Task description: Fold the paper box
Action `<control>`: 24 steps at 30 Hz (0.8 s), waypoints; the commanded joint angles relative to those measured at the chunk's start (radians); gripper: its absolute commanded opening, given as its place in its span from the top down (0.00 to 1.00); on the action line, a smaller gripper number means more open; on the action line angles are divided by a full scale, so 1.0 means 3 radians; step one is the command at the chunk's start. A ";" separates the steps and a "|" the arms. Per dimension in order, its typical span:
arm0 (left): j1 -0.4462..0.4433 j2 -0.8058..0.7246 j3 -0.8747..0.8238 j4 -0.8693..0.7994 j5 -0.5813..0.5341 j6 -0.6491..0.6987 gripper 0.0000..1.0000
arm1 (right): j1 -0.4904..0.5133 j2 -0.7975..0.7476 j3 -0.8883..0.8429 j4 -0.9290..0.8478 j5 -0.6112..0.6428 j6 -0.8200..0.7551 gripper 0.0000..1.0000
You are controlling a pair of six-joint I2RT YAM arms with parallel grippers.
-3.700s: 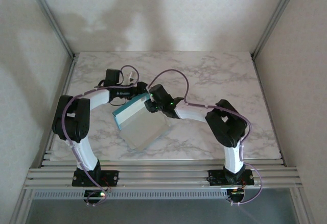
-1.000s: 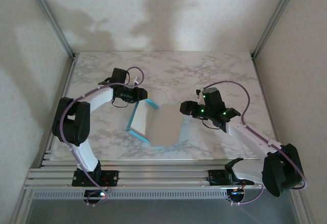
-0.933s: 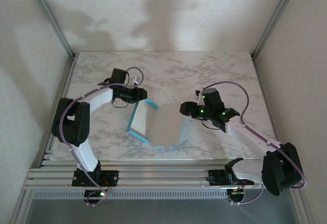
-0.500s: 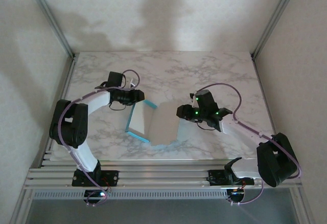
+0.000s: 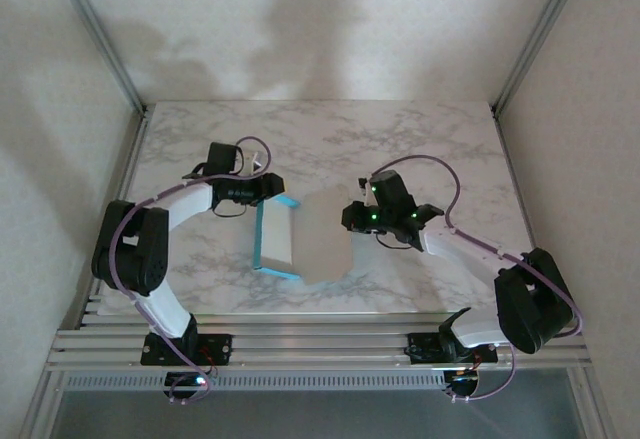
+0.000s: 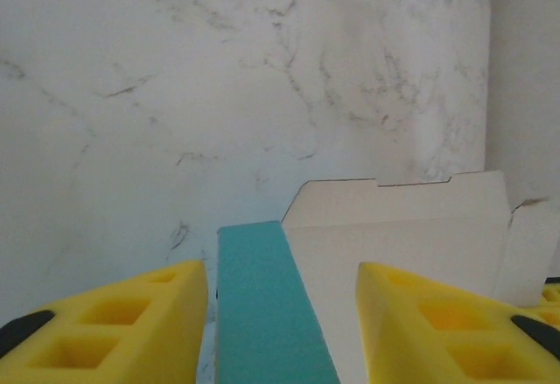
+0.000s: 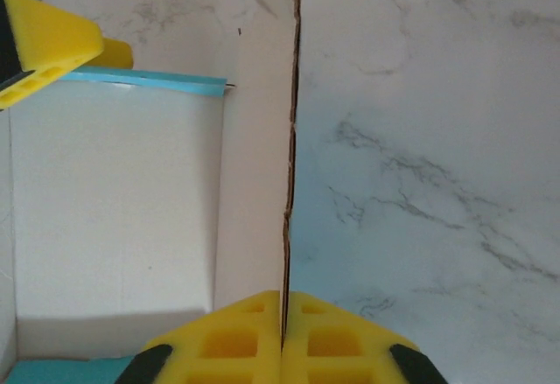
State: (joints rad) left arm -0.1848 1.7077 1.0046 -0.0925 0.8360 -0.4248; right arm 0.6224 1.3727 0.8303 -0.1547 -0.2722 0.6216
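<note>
- Paper box (image 5: 318, 244) lies on the bench (image 5: 430, 139), a little nearer to the arms than the middle, between the two arms. It is a half-formed shape, neither a flat sheet nor a finished box.
- Right end effector (image 7: 282, 318) is fully closed on the edge of a white side wall (image 7: 254, 157) of the box. The thin card stands upright between the two yellow pads.
- Left end effector (image 6: 280, 270) is about half open. A turquoise flap (image 6: 262, 314) on the opposite side of the box passes between its pads. There is a gap on both sides of the flap, so it grips nothing.
- What seems done: the creases are working and at least two sides are lifted from the bench. The white inside floor (image 7: 114, 226) is visible, with walls around part of it.
- What seems left: the turquoise flap leans and is not tucked in. The far wall with small tabs (image 6: 398, 193) looks loose, and the corners do not look locked. I judge the task to be around the middle, maybe a bit before.
</note>
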 commanded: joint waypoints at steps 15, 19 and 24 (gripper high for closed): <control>-0.0074 0.0004 0.1074 -0.0996 0.0581 0.2125 0.27 | -0.0203 0.0441 0.1494 -0.2049 -0.0516 -0.1764 1.00; -0.0154 0.0078 0.1134 -0.1254 0.0701 0.2614 0.29 | -0.0234 0.0535 0.1710 -0.2296 -0.0609 -0.2001 1.00; -0.0315 0.0126 0.1211 -0.1361 0.0856 0.2988 0.31 | -0.0259 0.0651 0.1939 -0.2522 -0.0694 -0.2187 1.00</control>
State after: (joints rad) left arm -0.2546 1.7416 1.3262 -0.4458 1.0279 0.3386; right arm 0.5537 1.5497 1.3594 -0.8227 -0.4416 0.0387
